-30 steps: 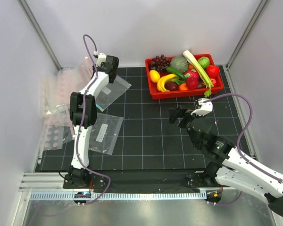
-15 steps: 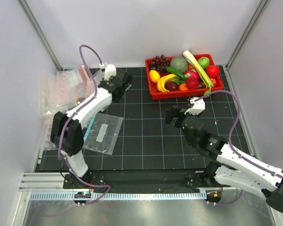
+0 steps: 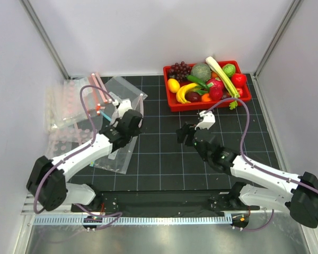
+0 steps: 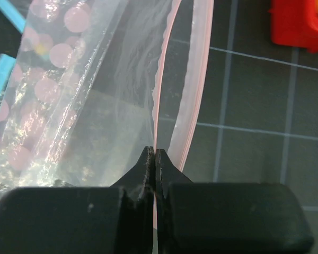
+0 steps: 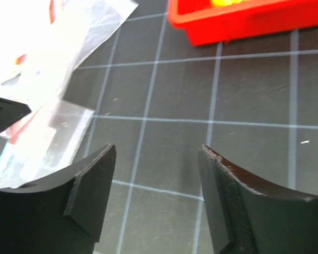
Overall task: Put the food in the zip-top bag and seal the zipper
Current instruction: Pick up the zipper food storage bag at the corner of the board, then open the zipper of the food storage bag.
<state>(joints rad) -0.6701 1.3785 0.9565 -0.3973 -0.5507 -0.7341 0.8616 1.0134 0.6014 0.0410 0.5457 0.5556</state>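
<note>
the left pincer point(image 4: 155, 159) is pinched shut on the thin pinkish-white zip strip point(image 4: 193, 95) of the clear soft plastic bag point(image 3: 123, 89), which trails from it toward 12 o'clock at the left of the black gridded table point(image 3: 159, 164). the right pincer point(image 3: 184, 133) hangs wide and empty, and the toy food, a long pale-green celery stalk point(image 3: 221, 74) among it, sits heaped in the red plastic tray point(image 3: 201, 106) near its 1 o'clock. the right arm looks the nearer for fetching, the bag's mouth off at its 9 o'clock.
</note>
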